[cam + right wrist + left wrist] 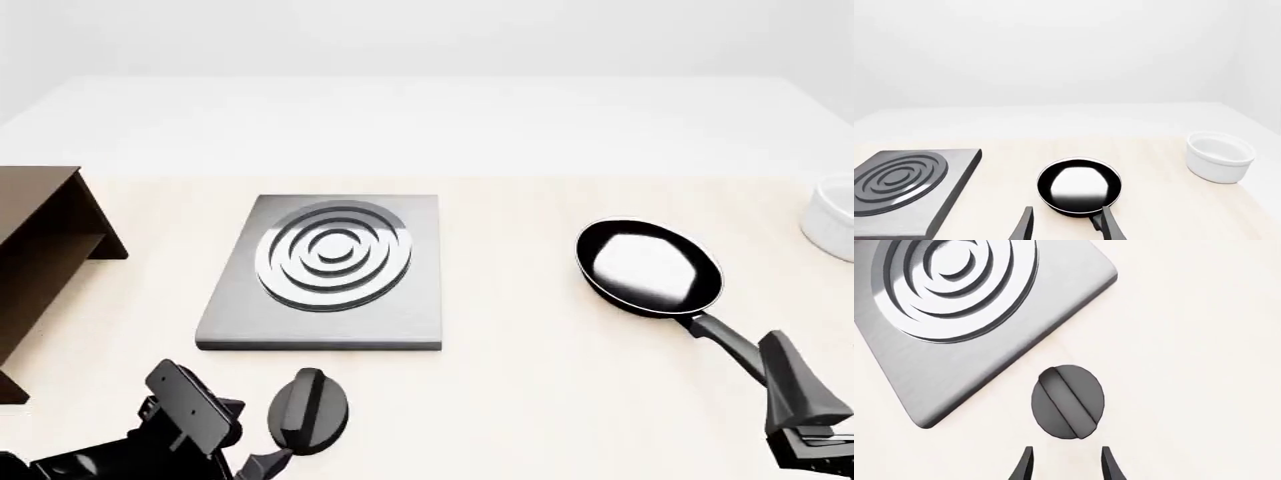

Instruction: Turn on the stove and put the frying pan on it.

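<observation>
Left hand spread (empty), near knob

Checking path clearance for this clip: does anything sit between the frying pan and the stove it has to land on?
Nothing visible does. In the front view only bare table separates the frying pan from the stove. The white bowl lies beyond the pan, the wooden shelf beyond the stove, and the knob nearer the arms.

A bare simulated tabletop, perhaps a mock kitchen: pale wooden table, blank white surroundings, stove, frying pan, white bowl
</observation>
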Controlling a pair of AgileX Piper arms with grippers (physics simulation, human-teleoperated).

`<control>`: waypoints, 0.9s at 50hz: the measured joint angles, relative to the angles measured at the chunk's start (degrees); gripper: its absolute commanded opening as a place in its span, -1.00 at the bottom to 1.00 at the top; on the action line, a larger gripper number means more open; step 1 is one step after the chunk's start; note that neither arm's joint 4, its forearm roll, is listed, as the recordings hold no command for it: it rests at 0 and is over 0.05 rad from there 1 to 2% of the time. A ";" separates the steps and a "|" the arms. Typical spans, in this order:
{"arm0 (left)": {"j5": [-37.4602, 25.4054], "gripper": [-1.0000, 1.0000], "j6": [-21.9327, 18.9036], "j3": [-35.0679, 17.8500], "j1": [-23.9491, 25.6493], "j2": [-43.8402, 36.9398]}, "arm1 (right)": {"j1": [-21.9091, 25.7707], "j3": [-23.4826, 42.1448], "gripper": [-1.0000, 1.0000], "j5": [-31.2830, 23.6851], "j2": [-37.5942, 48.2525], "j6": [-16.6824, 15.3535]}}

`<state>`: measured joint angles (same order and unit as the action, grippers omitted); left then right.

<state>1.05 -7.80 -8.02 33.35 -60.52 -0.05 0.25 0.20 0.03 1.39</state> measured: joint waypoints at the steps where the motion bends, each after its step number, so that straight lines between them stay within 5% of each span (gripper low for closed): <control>1: 0.41 1.00 0.04 0.02 0.14 -0.44 | 0.00 0.00 1.00 0.00 0.00 0.01; 45: 10.69 1.00 1.18 -1.66 5.31 -13.84 | 0.10 -0.02 1.00 0.15 0.00 0.34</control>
<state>11.73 -6.63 -9.69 38.67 -74.37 0.05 0.23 0.35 0.03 1.73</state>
